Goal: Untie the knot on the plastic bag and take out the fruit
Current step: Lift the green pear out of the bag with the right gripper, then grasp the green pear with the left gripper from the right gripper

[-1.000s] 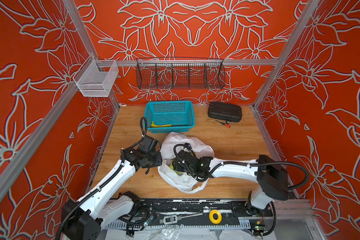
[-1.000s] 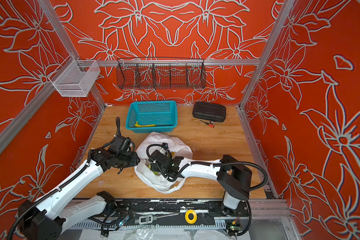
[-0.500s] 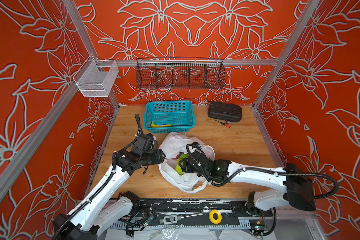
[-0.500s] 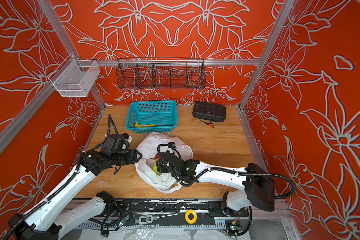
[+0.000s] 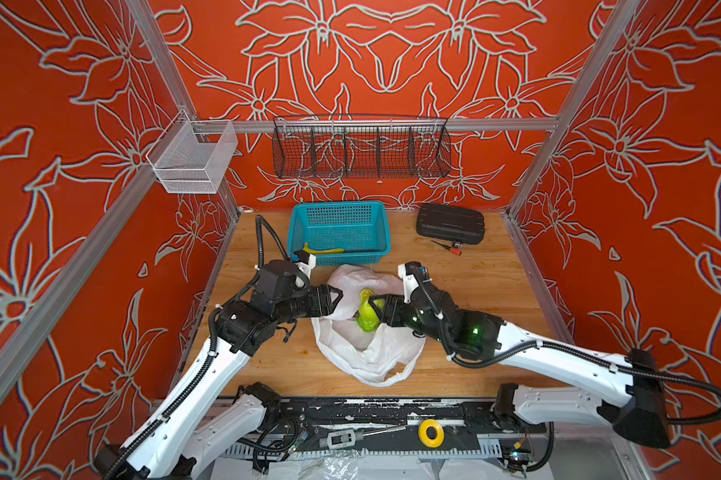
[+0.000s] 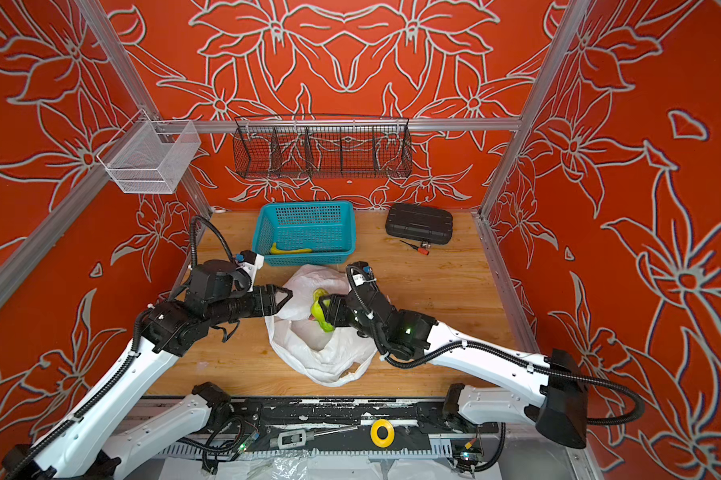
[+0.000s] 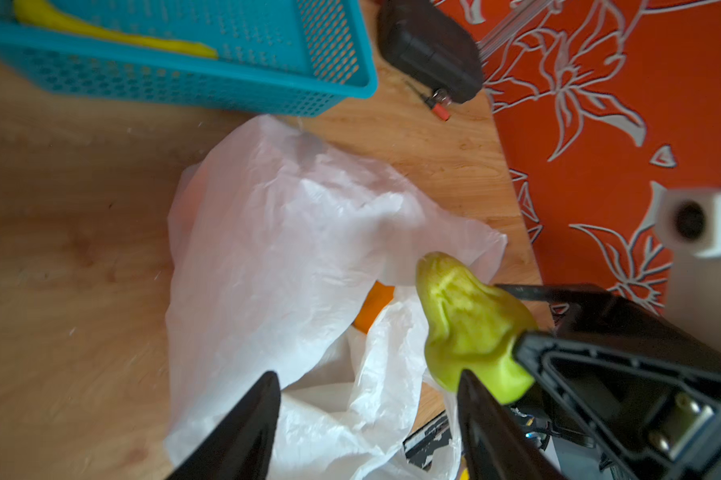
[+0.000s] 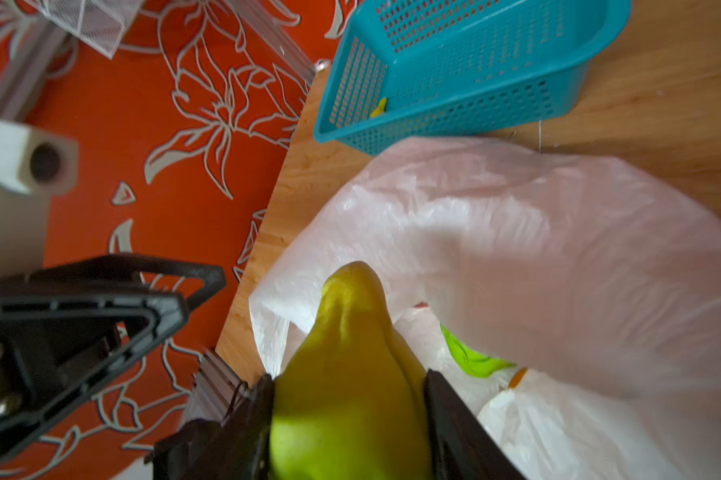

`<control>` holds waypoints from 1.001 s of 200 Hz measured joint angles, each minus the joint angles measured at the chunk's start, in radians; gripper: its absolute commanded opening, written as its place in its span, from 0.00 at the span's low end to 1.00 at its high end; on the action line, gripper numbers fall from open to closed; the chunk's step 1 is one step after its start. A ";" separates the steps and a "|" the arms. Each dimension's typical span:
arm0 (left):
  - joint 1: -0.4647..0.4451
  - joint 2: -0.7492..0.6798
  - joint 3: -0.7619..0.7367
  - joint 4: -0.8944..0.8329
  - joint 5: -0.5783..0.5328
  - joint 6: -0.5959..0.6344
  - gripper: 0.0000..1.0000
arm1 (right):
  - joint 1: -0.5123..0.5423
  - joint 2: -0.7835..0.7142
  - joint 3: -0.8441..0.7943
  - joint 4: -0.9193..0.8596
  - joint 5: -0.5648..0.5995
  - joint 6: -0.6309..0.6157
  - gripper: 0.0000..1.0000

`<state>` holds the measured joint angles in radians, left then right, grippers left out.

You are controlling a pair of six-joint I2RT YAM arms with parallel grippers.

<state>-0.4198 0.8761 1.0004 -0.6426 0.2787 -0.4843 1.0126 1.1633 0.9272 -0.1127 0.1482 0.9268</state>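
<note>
The plastic bag (image 5: 363, 353) (image 6: 313, 353) lies crumpled on the wooden table with its mouth open. The knot is out of view. My right gripper (image 5: 381, 309) (image 8: 349, 378) is shut on a pale green fruit (image 5: 367, 313) (image 8: 352, 316) and holds it just above the bag's mouth. My left gripper (image 5: 337, 297) (image 7: 369, 378) stands open at the bag's left rim, its jaws apart over loose plastic (image 7: 275, 249) and gripping nothing. Inside the bag an orange fruit (image 7: 375, 307) and a bright green fruit (image 8: 471, 357) peek out.
Behind the bag stands a teal basket (image 5: 342, 258) holding a yellow banana (image 5: 323, 250). A black case (image 5: 450, 222) and a small red-tipped tool (image 5: 450, 246) lie at the back right. Wire baskets (image 5: 361, 147) hang on the back wall. The red side walls stand close.
My left gripper's jaws have opened wider at the bag's left rim. The right gripper has brought the pale green fruit up out of the bag's mouth, and its arm has stretched out.
</note>
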 measured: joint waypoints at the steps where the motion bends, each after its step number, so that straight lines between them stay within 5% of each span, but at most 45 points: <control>1: 0.000 0.000 0.000 0.002 0.002 0.002 0.79 | -0.003 0.000 0.001 0.001 -0.002 0.000 0.57; 50: -0.061 0.000 -0.005 0.271 0.066 0.236 0.95 | -0.208 -0.008 0.053 0.037 -0.116 0.032 0.58; 99: -0.178 0.068 -0.047 0.531 0.053 0.564 0.97 | -0.367 -0.027 0.060 0.109 -0.248 0.138 0.58; 200: -0.266 0.363 0.041 0.718 -0.042 0.897 0.96 | -0.409 -0.045 0.050 0.201 -0.363 0.259 0.58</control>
<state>-0.6857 1.2388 1.0416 0.0750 0.2371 0.4129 0.6033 1.1183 0.9775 0.0879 -0.2146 1.1854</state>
